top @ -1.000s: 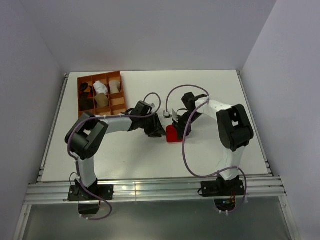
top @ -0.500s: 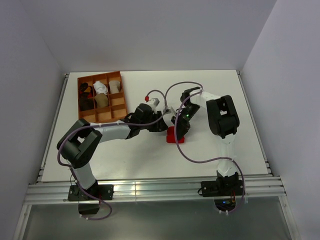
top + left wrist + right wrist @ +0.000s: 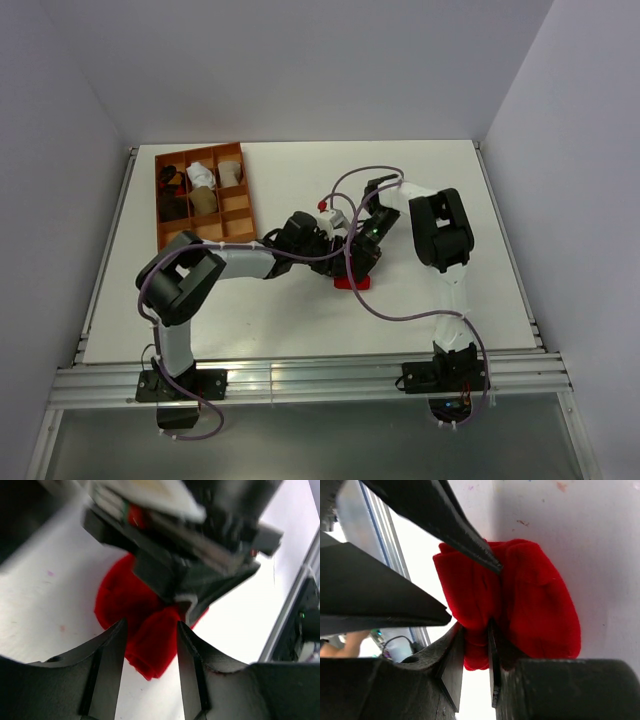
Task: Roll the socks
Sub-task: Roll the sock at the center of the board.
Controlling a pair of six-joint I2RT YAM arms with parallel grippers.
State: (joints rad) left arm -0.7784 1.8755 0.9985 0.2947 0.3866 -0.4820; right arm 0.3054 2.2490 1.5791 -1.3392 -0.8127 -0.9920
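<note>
Your red sock (image 3: 343, 282) lies bunched near the middle of the table (image 3: 280, 325), and both arms meet right over it. The right gripper (image 3: 475, 627) has its fingers (image 3: 454, 662) drawn narrow, pinching a fold at the near edge of the sock, red cloth squeezed between them. From the other side, the left gripper (image 3: 151, 625) faces another fold. Its fingers (image 3: 114, 652) stand well apart and the red cloth shows beyond their tips, not yet gripped between them. In the left wrist view the right gripper sits just beyond the left fingertips, its tip down on the same sock. Off at the far left corner sits the orange tray (image 3: 158, 200), well apart from the sock, with rolled bundles (image 3: 204, 199) in its compartments.
</note>
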